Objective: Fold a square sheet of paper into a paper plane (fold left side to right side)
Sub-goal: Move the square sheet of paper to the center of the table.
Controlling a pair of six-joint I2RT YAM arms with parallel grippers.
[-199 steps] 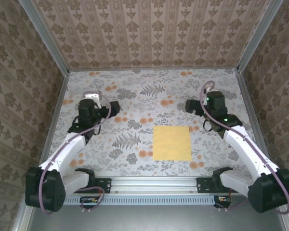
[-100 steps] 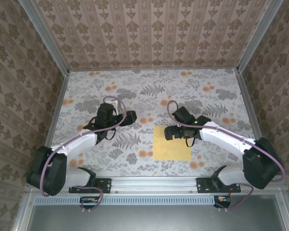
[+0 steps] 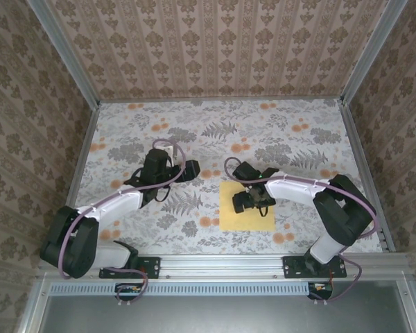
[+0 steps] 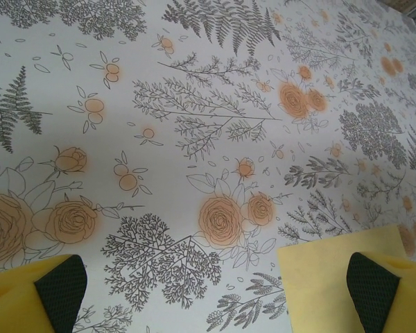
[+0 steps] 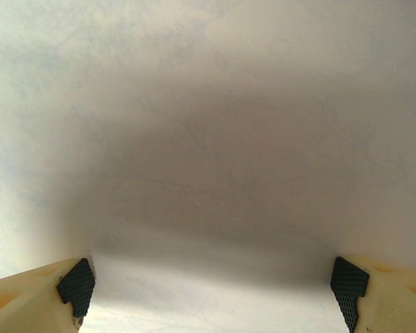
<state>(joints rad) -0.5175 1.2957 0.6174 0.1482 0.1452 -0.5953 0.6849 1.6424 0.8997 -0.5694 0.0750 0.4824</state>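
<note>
- Right end effector, my fingers spread, hangs over the square sheet of paper.
- Left end effector, spread too, hovers left of it.

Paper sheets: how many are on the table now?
1. The square sheet of paper lies right of centre toward the near edge, the right gripper over its middle. Any stacked beneath would be hidden.
</note>
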